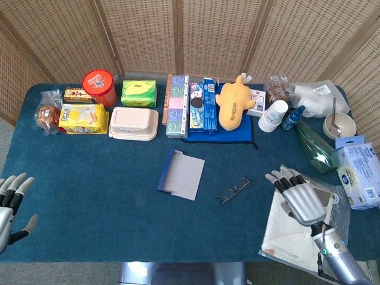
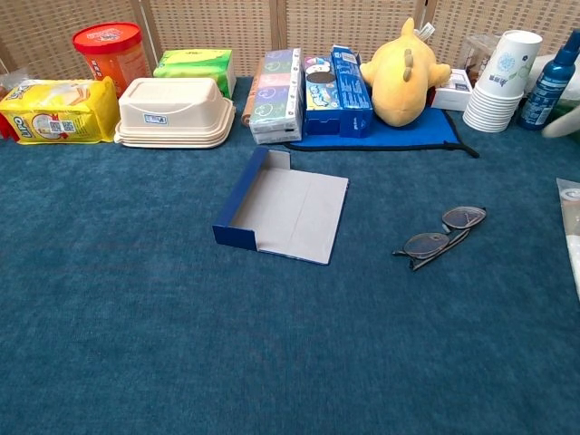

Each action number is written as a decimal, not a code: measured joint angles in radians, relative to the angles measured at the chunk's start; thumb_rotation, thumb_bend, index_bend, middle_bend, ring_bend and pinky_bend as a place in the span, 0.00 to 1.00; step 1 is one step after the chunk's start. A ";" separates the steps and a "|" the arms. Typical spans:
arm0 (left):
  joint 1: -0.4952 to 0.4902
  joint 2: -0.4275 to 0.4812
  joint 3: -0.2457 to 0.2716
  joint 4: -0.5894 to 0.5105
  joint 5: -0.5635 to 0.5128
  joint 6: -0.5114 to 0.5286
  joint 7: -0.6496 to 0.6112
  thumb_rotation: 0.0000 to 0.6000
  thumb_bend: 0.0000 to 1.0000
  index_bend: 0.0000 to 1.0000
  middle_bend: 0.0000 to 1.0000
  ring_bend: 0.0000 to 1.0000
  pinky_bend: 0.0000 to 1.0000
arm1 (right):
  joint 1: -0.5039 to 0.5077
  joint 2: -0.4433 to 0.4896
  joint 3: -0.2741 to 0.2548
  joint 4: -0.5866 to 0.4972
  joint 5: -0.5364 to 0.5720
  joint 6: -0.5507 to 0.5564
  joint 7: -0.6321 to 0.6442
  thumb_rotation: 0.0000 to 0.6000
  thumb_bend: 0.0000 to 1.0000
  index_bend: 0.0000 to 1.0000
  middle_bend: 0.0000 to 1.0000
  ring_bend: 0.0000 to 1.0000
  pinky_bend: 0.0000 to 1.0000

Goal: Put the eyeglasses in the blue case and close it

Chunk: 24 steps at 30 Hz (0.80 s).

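Observation:
The blue case lies open and flat in the middle of the blue tablecloth, grey lining up. The folded eyeglasses lie on the cloth to its right. In the head view my right hand hovers to the right of the glasses, fingers spread, holding nothing, above a plastic bag. A pale fingertip shows at the right edge of the chest view. My left hand sits at the table's front left corner with its fingers apart and empty.
A row of goods lines the back: red canister, yellow packet, beige lunch box, green box, tissue packs, yellow plush toy, paper cups, blue bottle. The plastic bag with white cloth lies at front right.

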 measured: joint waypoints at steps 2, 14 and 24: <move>-0.009 -0.001 -0.004 -0.001 -0.002 -0.011 0.001 1.00 0.31 0.07 0.06 0.00 0.00 | 0.034 -0.036 0.008 0.021 -0.008 -0.041 0.003 1.00 0.25 0.19 0.19 0.12 0.20; -0.033 -0.004 -0.017 -0.003 -0.024 -0.041 0.005 1.00 0.31 0.07 0.06 0.00 0.00 | 0.176 -0.234 0.046 0.213 -0.018 -0.195 0.048 1.00 0.25 0.22 0.19 0.13 0.21; -0.041 -0.011 -0.017 0.012 -0.032 -0.051 -0.012 1.00 0.31 0.07 0.06 0.00 0.00 | 0.232 -0.328 0.051 0.328 -0.021 -0.224 0.077 1.00 0.24 0.22 0.19 0.13 0.21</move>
